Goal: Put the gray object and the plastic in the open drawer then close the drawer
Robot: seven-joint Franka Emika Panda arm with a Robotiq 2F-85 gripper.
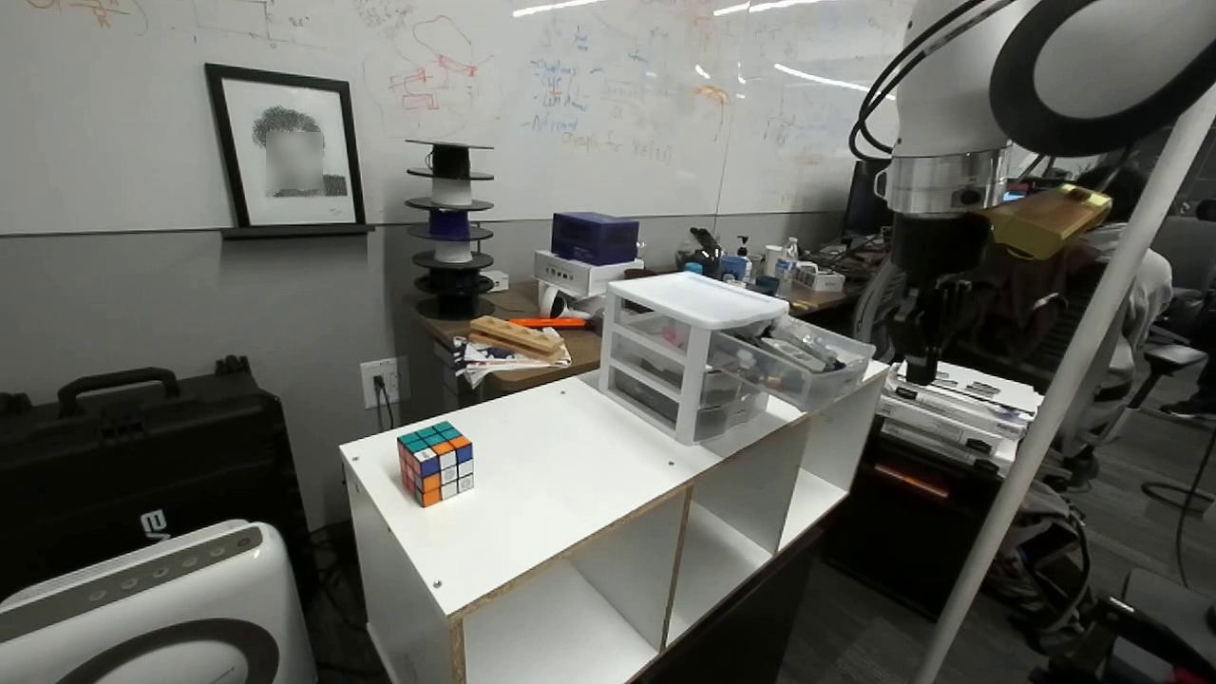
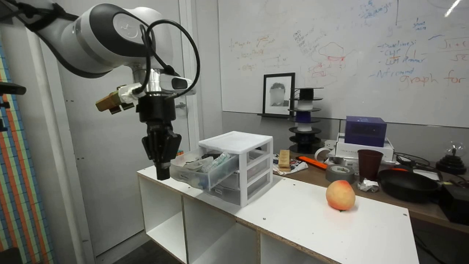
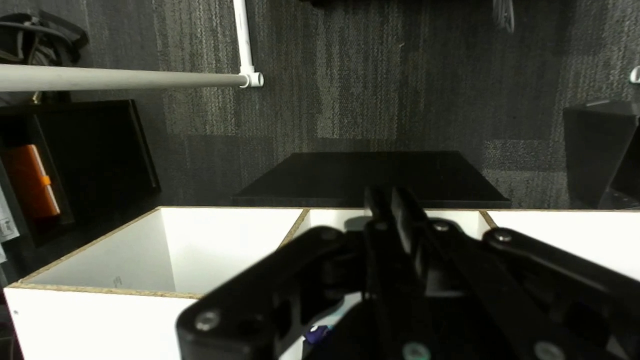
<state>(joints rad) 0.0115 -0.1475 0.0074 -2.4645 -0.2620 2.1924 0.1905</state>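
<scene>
The small white-framed drawer unit [image 1: 703, 294] [image 2: 238, 141] stands on the white shelf. Its top translucent drawer [image 1: 825, 388] [image 2: 193, 177] is pulled out; the lower two are in. Inside the open drawer, in an exterior view, lie an elongated gray item [image 1: 800, 354] and dark pieces; I cannot tell if it is the gray object. Crinkled clear plastic with teal print [image 2: 220, 161] also lies there. My gripper [image 1: 920, 369] [image 2: 163, 173] hangs fingers down, in front of the drawer, apart from it. In the wrist view its fingertips [image 3: 385, 195] are close together with nothing between them.
The puzzle cube [image 1: 437, 464] and a peach [image 2: 340, 195] sit on the shelf top [image 1: 541, 494], on opposite sides of the drawer unit. A cluttered desk [image 2: 318, 176] is behind. A white pole [image 1: 1073, 313] rises near the arm.
</scene>
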